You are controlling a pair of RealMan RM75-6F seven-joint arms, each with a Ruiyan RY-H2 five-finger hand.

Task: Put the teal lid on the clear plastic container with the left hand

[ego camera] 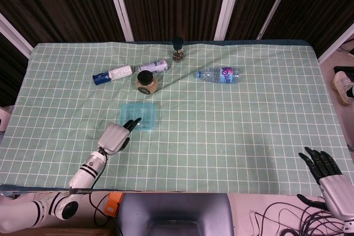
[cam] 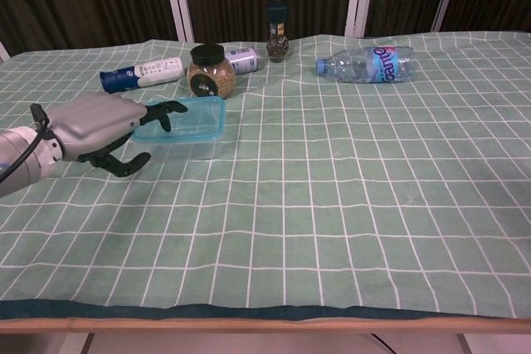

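Resting left hand (cam: 99, 126) fingers (cam: 166, 109) on teal lid (cam: 192, 118)

Teal lid (ego camera: 139, 115) (green-checked tablecloth (ego camera: 232, 125)).

The teal lid (cam: 184, 118) sits flat on top of the clear plastic container (cam: 191, 144), covering its whole mouth, and the two stand upright as one low, rounded-corner box. They rest on the left half of the table (ego camera: 232, 136), nearer its front edge than its back edge. My left hand (cam: 99, 126) touches the lid's front-left corner with its dark fingertips (cam: 166, 110).
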